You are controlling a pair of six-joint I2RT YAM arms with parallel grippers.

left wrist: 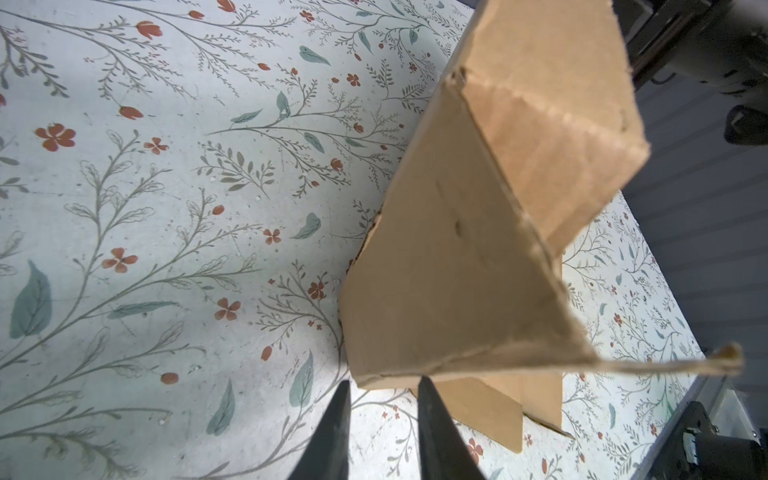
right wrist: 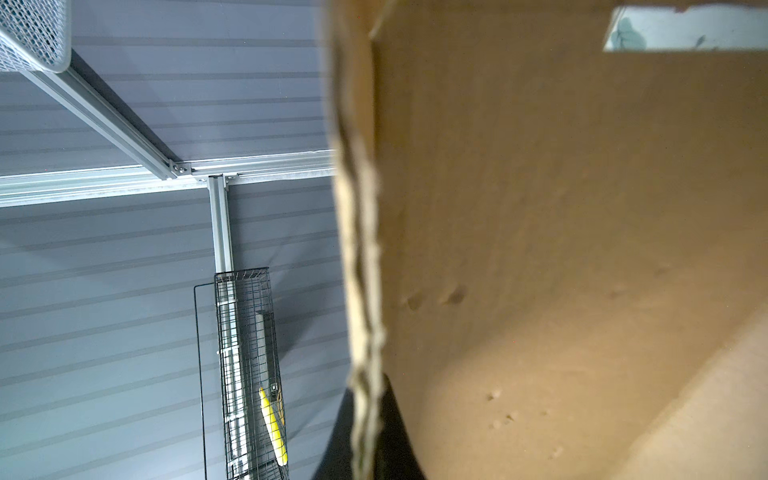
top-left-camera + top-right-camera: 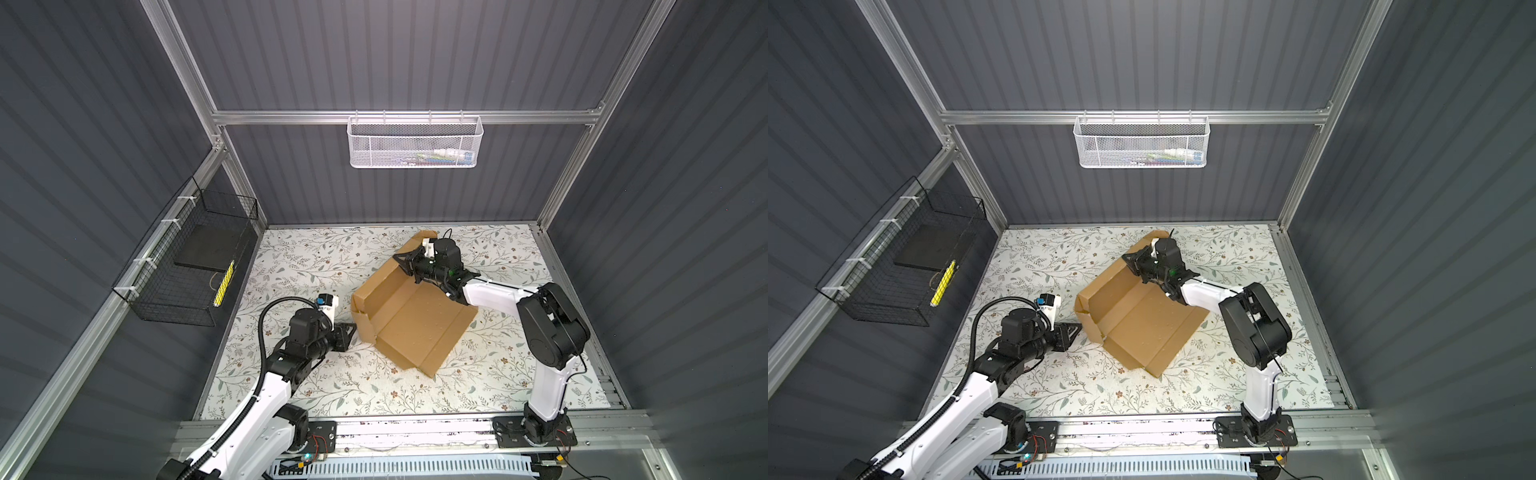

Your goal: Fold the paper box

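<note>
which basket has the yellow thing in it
The black wire basket on the left wall; the white mesh basket hangs on the back rail.

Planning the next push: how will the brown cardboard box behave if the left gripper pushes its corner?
The brown corrugated cardboard box would likely pivot, not slide, since the right gripper is shut on its raised edge. Panels look stiff but hinge at creases, so the corner flap may buckle.

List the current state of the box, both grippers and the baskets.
paper box: partly folded, one long wall raised.
right gripper: shut on the raised wall's edge.
left gripper: open, tips at the box's corner flap.
white mesh basket: hanging, holding items.
black wire basket: hanging, holding items.
</note>
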